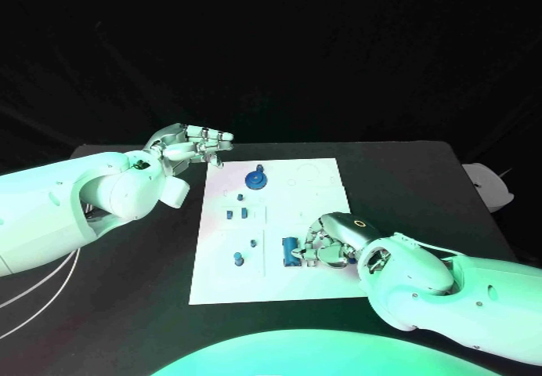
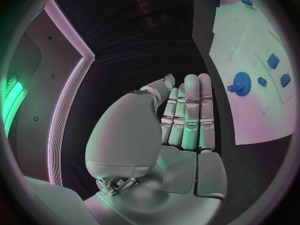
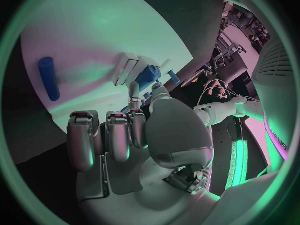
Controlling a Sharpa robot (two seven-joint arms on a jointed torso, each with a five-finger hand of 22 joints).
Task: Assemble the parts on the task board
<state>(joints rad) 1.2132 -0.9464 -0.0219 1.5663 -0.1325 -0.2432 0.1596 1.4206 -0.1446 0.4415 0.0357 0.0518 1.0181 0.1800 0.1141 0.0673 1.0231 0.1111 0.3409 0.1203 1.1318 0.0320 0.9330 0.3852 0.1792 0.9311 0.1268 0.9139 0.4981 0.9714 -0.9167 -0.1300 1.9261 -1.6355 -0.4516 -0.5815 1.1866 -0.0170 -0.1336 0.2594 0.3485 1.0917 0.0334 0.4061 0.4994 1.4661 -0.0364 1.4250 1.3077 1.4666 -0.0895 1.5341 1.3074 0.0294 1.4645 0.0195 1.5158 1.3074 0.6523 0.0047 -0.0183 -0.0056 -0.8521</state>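
two hands are working around the task board (image 1: pixel 288 274), which is lying flat mid-surface (image 1: pixel 135 313). left hand (image 1: pixel 189 145) is hovering just off the board's far left corner, fingers (image 2: pixel 190 110) lying straight and close together, holding nothing. right hand (image 1: pixel 334 239) is sitting over the board's near right part, fingers (image 3: pixel 119 135) curling down beside a blue block (image 1: pixel 291 249); cannot tell whether they are gripping it. blue gear (image 1: pixel 256 180) is standing on the board's far middle. small blue parts (image 1: pixel 236 213) are lying on the board's left half, nearer than the gear. blue cylinder (image 3: pixel 48 77) is lying on the board, partly hidden beneath the right hand.
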